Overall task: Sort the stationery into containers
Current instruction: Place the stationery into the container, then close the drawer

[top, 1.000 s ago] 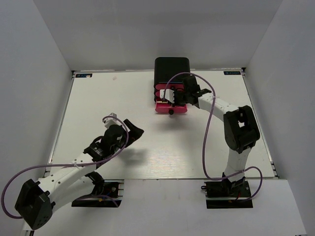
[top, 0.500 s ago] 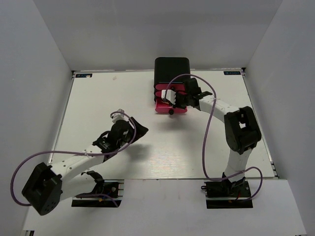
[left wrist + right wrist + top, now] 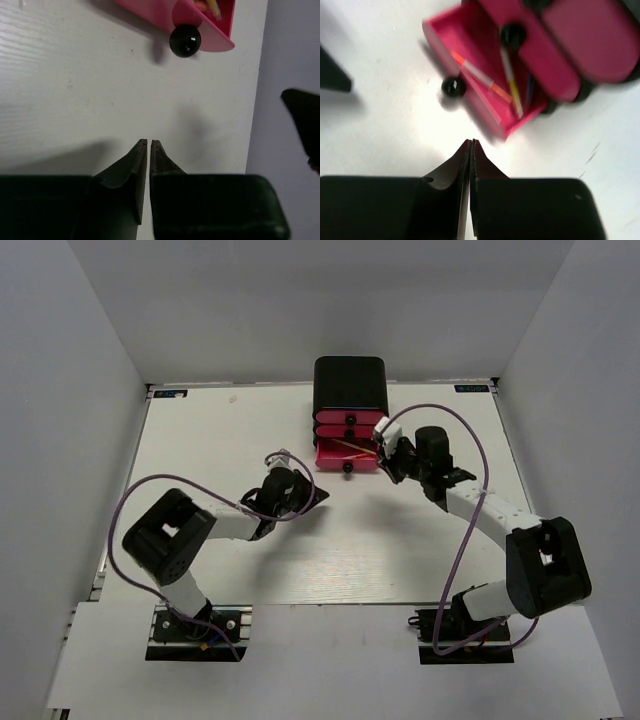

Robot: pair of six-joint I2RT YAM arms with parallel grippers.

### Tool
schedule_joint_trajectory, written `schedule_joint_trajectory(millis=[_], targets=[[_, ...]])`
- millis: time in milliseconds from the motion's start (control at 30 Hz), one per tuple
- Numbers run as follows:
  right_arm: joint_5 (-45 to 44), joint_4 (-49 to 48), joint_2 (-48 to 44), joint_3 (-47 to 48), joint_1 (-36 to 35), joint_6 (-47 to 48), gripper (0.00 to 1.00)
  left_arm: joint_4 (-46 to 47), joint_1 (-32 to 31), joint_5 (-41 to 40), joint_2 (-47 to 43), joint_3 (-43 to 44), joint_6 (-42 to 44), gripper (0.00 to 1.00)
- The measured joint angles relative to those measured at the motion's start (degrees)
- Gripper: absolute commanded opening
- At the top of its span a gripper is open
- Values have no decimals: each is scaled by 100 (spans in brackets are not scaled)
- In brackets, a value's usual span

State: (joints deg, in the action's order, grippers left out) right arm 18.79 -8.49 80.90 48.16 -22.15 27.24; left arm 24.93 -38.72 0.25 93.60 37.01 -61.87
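— Jaws on the left gripper [image 3: 148, 142], are they open?

— No. They are pressed tight together, tip to tip. Nothing is between them.

— Where is it?

— Low over the white table [image 3: 200, 450], near the middle. Its tips aim at the bottom drawer. It does not touch the table.

— What is next to it?

— A black cabinet [image 3: 350, 375] at the far edge of the table. It has three pink drawers, one on top of the other. The top two are pushed in. The bottom drawer [image 3: 330, 462] is pulled out. Its round black knob [image 3: 348, 469] is near the left gripper, but they do not touch.

— Is anything in that drawer?

— Yes, pens. The right wrist view shows an orange pen [image 3: 481, 76], a yellow pen [image 3: 512, 85] and a blue pen [image 3: 530, 88] lying inside. That view is blurry, so I cannot count any more.

— And the right gripper [image 3: 471, 141]?

— Its jaws are squeezed together too, and they hold nothing. It sits just to the right of the open drawer, close to its front corner.
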Motion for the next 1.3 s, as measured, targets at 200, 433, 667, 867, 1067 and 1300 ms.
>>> schedule_joint_trajectory(millis=[200, 433, 667, 867, 1067, 1300], targets=[[-26, -33, -627, -850, 232, -715, 11, 1534, -4, -7, 1279, 258, -501, 33], [-24, -184, -1095, -1019, 345, -970, 11, 2243, -4, -20, 2354, 1113, -911, 39], [4, -223, -1156, -1198, 476, -1060, 11, 2181, -4, -46, 2433, 1582, -1023, 17], [83, -247, -1156, -1209, 542, -1078, 11, 1576, -15, -46, 2428, 1749, -1043, 13], [127, -260, -1154, -1209, 605, -1099, 11, 1279, -52, -28, 2426, 1681, -1056, 8], [160, -297, -1154, -1209, 638, -1123, 11, 1150, -52, -11, 2426, 1622, -1062, 17]])
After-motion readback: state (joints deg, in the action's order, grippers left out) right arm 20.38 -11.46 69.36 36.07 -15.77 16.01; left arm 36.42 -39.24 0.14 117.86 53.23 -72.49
